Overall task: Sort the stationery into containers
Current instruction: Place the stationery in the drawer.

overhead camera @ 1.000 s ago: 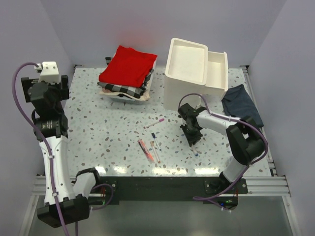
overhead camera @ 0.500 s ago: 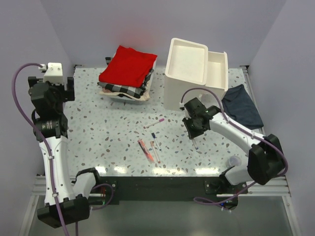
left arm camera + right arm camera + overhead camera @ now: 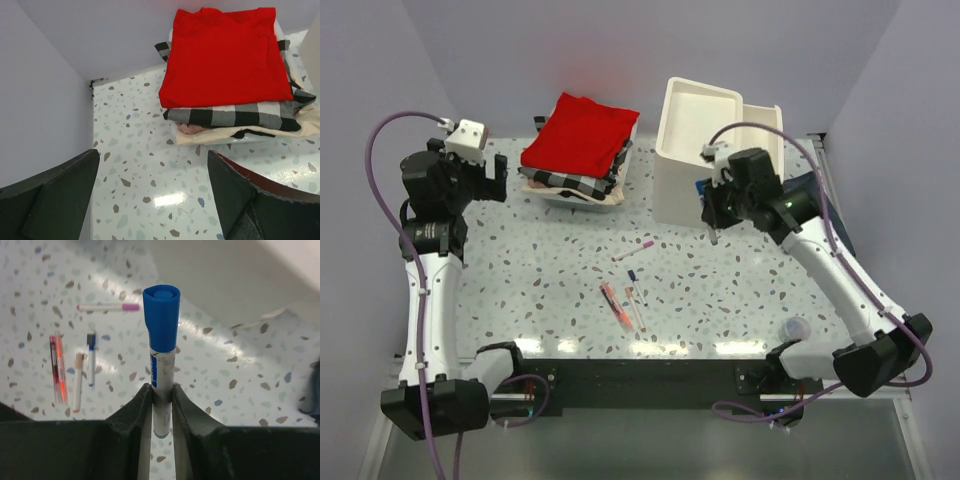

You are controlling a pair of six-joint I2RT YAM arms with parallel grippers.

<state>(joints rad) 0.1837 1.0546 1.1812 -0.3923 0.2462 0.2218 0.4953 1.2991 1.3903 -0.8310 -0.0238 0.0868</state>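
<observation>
My right gripper (image 3: 161,390) is shut on a white pen with a blue cap (image 3: 161,340), held off the table. In the top view this gripper (image 3: 716,214) hangs right in front of the white drawer unit (image 3: 698,150), whose top drawer (image 3: 762,140) is pulled out to the right. On the table lie a pink-capped pen (image 3: 635,248), a small blue-capped pen (image 3: 632,273), an orange-red marker (image 3: 613,305) and a white pen with a beige end (image 3: 636,308). My left gripper (image 3: 152,160) is open and empty above the far left of the table (image 3: 488,176).
A stack of red and checked folded cloths (image 3: 578,150) sits at the back, just ahead of the left gripper. A dark blue-grey cloth (image 3: 817,190) lies right of the drawer unit, partly under my right arm. A translucent small cup (image 3: 794,328) stands at the near right.
My right gripper has lifted the blue-capped pen off the table and carried it up and back to the front of the drawer unit. My left wrist has swung right, toward the cloth stack.
</observation>
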